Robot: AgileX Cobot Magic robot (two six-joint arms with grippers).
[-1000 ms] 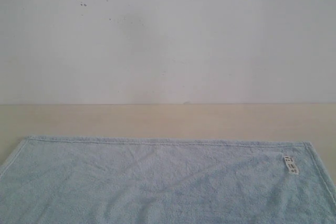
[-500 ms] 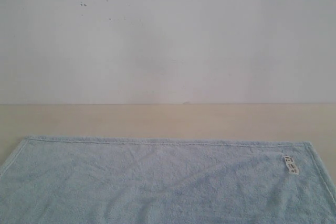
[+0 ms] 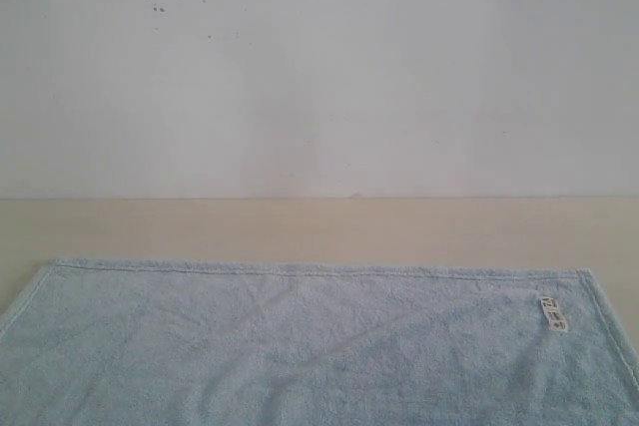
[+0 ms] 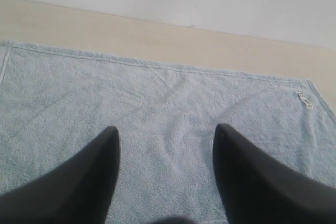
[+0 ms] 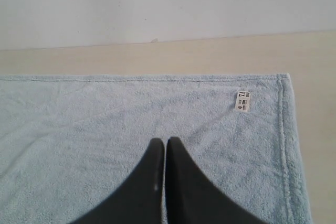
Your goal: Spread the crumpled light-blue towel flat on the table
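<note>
No visible change over the last second in the exterior view: same spread of the towel [image 3: 300, 346] on the table [image 3: 300, 226], same straight far hem, same spot for the small white label [image 3: 552, 312] near the far right corner. Lies flat across the near part of the table, well short of the wall [image 3: 319, 67], with only faint creases in the pile and no folds or bunching in sight. Near edge out of frame, so not checkable. Reads, from that stillness and flatness, as a task all but done, with perhaps only a last check of the hidden edge left.

Left gripper [image 4: 166, 129]: jaws half open, nothing between them, poised over the middle of the towel. No contact with the cloth. Right gripper [image 5: 165, 140]: jaws pressed together tip to tip, nothing visibly pinched, over the towel not far from the label corner. Neither arm in the exterior view.
</note>
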